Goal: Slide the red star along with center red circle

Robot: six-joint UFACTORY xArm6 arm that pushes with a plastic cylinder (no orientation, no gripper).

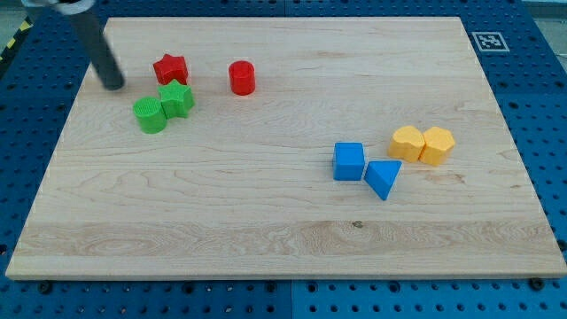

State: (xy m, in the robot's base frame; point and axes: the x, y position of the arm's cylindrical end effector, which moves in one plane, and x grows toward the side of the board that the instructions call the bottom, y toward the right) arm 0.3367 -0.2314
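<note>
The red star [170, 68] lies on the wooden board near the view's upper left. The red circle [242, 78] stands a short way to its right, apart from it. My tip [113, 85] is at the end of the dark rod, to the left of the red star and a little lower, with a gap between them. A green star [177, 99] sits just below the red star, touching a green circle [150, 115] at its lower left.
A blue cube [348, 161] and a blue triangle [384, 178] sit right of centre. Two yellow blocks [408, 143] [437, 145] touch each other further right. The wooden board [283, 239] lies on a blue perforated table, with a marker tag [488, 41] at its upper right corner.
</note>
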